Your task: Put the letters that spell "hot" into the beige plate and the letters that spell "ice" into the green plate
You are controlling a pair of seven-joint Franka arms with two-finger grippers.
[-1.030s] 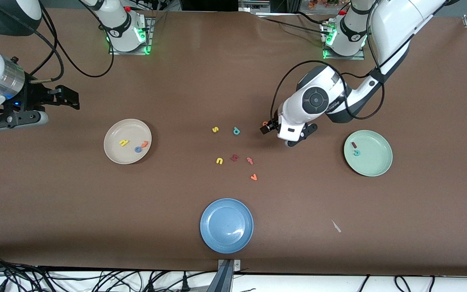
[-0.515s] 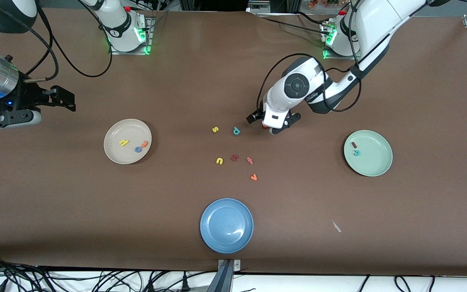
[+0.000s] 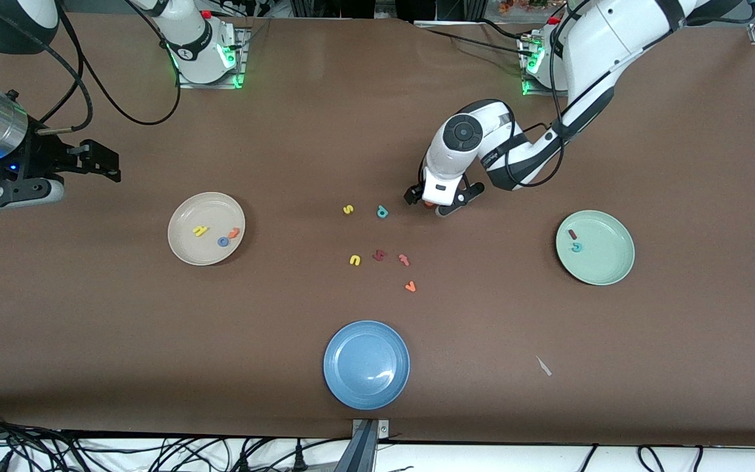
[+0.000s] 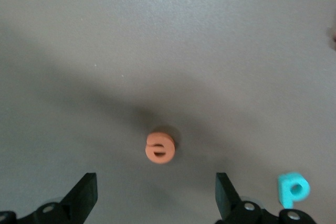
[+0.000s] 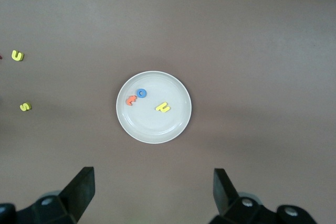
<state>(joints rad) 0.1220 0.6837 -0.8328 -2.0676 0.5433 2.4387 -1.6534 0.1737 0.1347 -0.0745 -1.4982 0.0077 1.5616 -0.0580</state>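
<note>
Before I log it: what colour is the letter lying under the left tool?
Orange: the e, clearest in the left wrist view, between the open left tool.

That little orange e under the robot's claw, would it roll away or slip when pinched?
The orange e lies flat on the table, so it probably won't roll. It looks like thick, matte foam: likely light, slightly squashy, and grippy. Being tiny between the open left gripper fingers, it might skid if nudged off-centre.

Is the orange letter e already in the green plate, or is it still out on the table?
Out. The orange e lies on the table under the open left gripper; the green plate holds only two letters.
</note>
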